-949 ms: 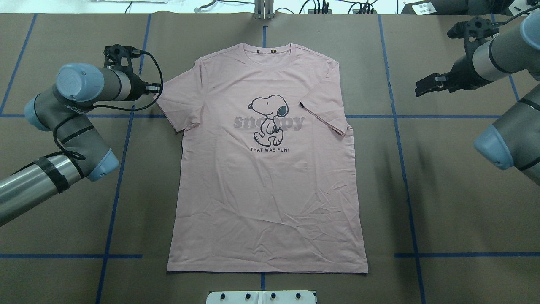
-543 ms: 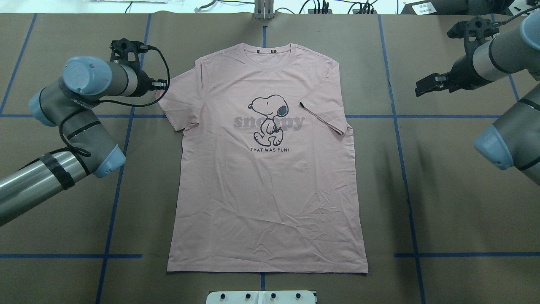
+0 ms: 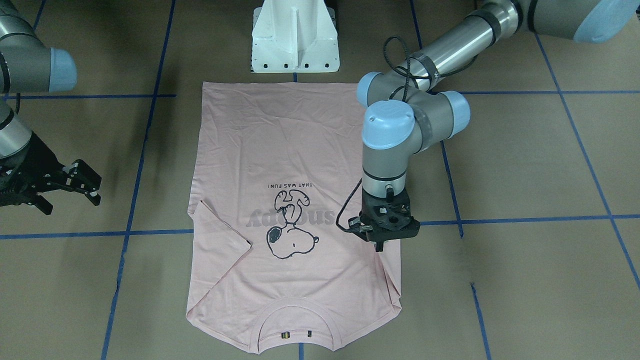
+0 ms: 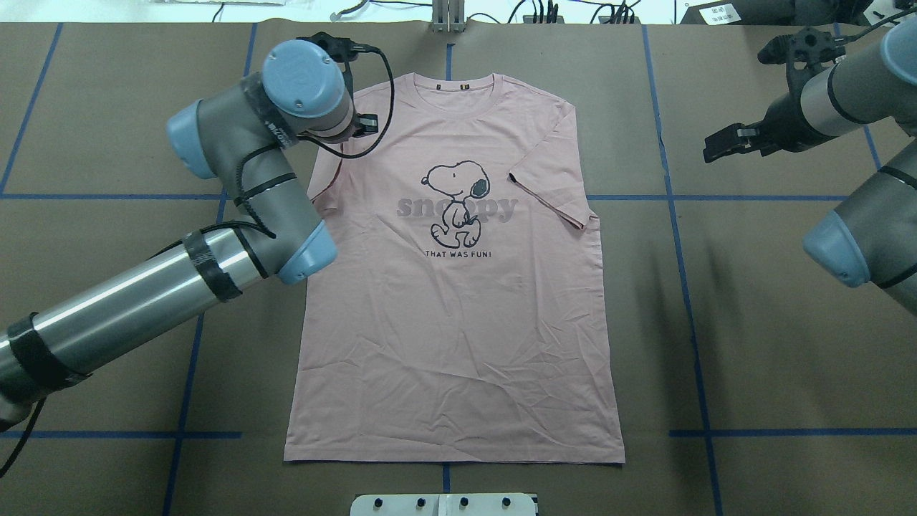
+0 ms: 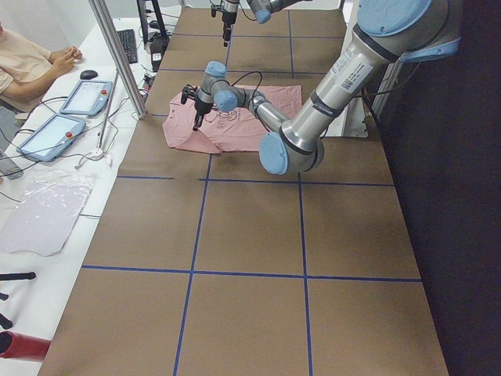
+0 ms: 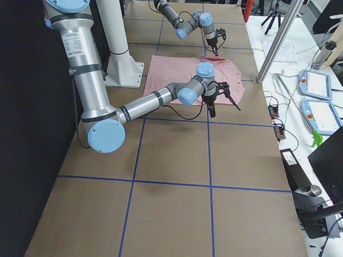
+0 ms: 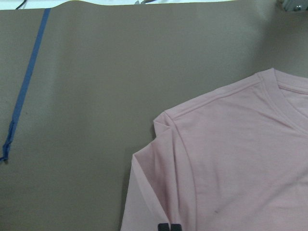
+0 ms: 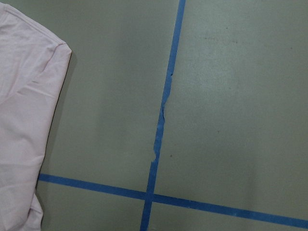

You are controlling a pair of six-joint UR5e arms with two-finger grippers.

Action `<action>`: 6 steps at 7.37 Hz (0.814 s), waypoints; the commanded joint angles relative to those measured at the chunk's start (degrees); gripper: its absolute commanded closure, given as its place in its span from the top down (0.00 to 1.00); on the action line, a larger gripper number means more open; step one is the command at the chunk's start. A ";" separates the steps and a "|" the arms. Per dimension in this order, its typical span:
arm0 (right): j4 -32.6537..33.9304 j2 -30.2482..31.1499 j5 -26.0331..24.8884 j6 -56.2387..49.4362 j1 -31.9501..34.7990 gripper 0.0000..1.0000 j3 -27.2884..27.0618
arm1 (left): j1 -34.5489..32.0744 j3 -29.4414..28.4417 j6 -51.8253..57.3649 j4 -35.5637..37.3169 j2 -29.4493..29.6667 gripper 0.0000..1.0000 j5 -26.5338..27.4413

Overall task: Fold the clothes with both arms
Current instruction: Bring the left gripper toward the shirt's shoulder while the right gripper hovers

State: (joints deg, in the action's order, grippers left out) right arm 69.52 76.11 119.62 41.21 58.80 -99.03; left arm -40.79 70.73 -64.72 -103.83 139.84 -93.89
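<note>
The pale pink T-shirt [image 4: 458,322] lies flat, Snoopy print up, collar at the far edge. Only the right sleeve is folded in over the body; its fold [image 4: 551,201] lies beside the print. My left gripper [image 3: 378,246] points down over the shirt's left shoulder area, fingers together on the raised left sleeve. In the left wrist view its fingertips [image 7: 169,226] sit pressed together at the pink fabric [image 7: 231,163]. In the overhead view the wrist hides it. My right gripper [image 4: 713,147] is open and empty, off the shirt to its right above bare table [image 3: 90,182].
The brown table cover carries blue tape lines [image 4: 680,287]. The white pedestal [image 3: 295,40] stands at the shirt's hem end. A metal post [image 4: 448,16] is at the far edge. Tablets and an operator [image 5: 31,63] are beyond the far edge.
My left arm has swung right and far across the shirt's left edge, taking the left sleeve with it so it is now held up partway through the fold. The right arm has barely moved.
</note>
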 commanded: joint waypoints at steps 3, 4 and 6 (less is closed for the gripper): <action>0.00 -0.44 0.00 0.18 0.00 1.00 -0.11 | 1.33 -5.44 0.97 -0.04 3.86 0.84 1.87; 0.00 -0.44 0.09 0.18 0.00 1.00 -0.28 | 1.33 -2.04 2.57 -2.23 1.86 1.00 1.35; 0.26 -0.35 0.17 6.05 -1.14 1.00 -2.73 | 1.33 10.94 5.38 -1.55 -5.24 1.00 -3.37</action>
State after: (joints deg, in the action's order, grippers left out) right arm 69.58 75.69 119.75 44.24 58.48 -100.19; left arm -39.46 74.09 -61.30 -105.42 138.91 -94.45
